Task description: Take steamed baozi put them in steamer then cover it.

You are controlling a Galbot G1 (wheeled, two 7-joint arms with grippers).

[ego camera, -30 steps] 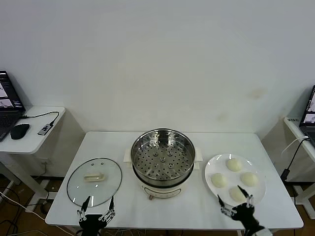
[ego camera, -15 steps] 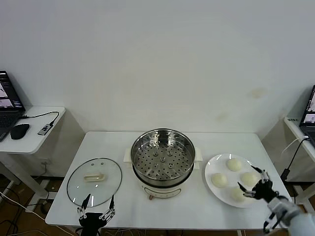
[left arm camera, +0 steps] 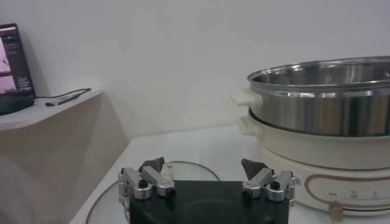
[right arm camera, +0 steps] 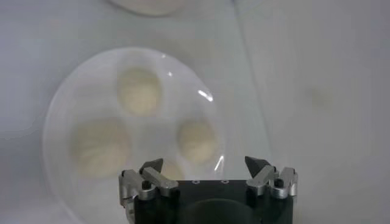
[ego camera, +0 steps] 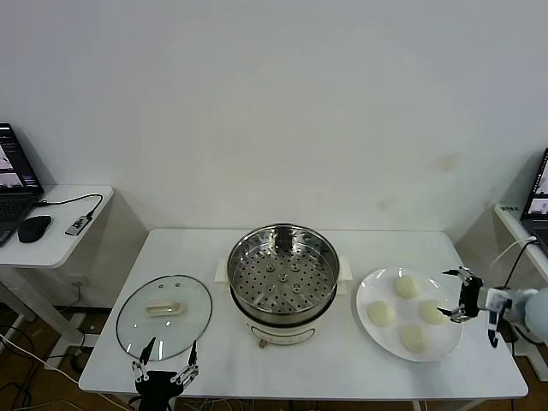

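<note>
While four baozi (ego camera: 406, 287) lie on a white plate (ego camera: 370, 289) at the right of the table (ego camera: 360, 364), the right gripper (ego camera: 459, 295) is held above the plate's right edge with its fingers spread apart and nothing between them. In the right wrist view the plate (right arm camera: 61, 109) and its buns (right arm camera: 139, 90) are seen from above, beyond the open fingertips (right arm camera: 152, 165).

The steamer (ego camera: 283, 278) stands at the table's centre, uncovered, its perforated tray bare. No readable lettering is made out on its cream base (left arm camera: 341, 164); only small, illegible marks are seen there.

The cover (ego camera: 164, 314) lies flat on the table to the left of the steamer, handle up. The left gripper (ego camera: 163, 371) is parked at the table's near edge, just in front of the cover, with its fingers open and empty.

A laptop (ego camera: 15, 174) and mouse (ego camera: 34, 228) are seen on a side desk (ego camera: 60, 248) to the left.
</note>
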